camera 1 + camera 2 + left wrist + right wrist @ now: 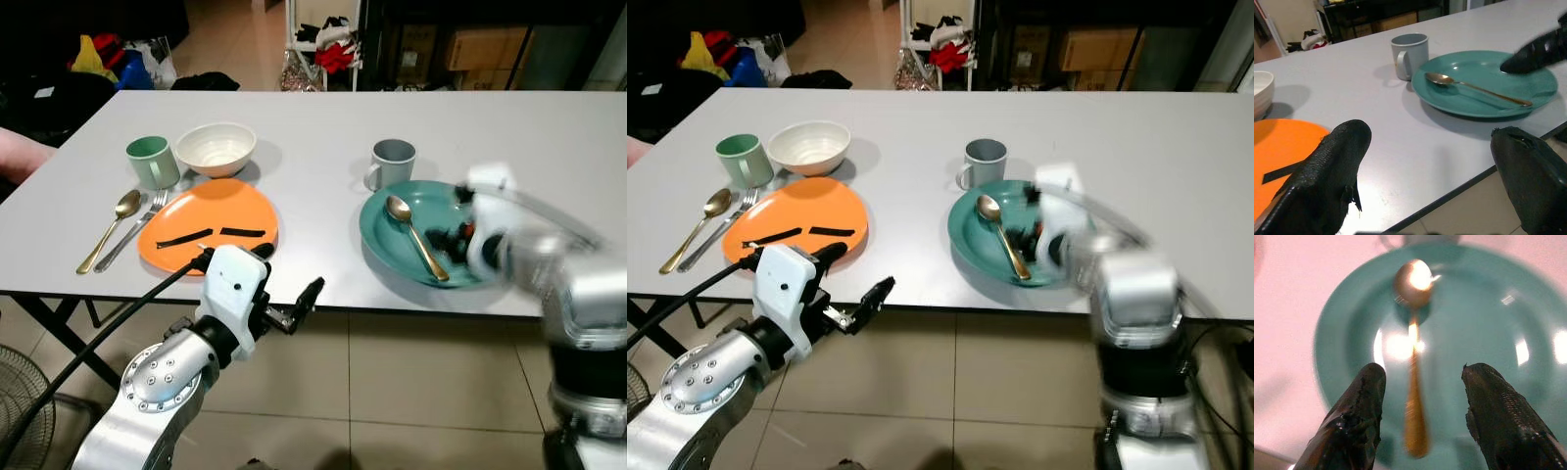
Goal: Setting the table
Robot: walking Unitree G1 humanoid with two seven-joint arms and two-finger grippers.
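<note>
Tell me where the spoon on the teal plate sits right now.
The spoon lies on the teal plate, on the robot's right side of the table, bowl end towards the grey mug. The open right gripper hovers over its handle.

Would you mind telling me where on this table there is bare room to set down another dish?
The table is bare along its far edge and right of the grey mug, and in the strip between the orange plate and teal plate. The left end is crowded: green mug, white bowl, spoon and fork. The right gripper hovers over the teal plate's spoon.
</note>
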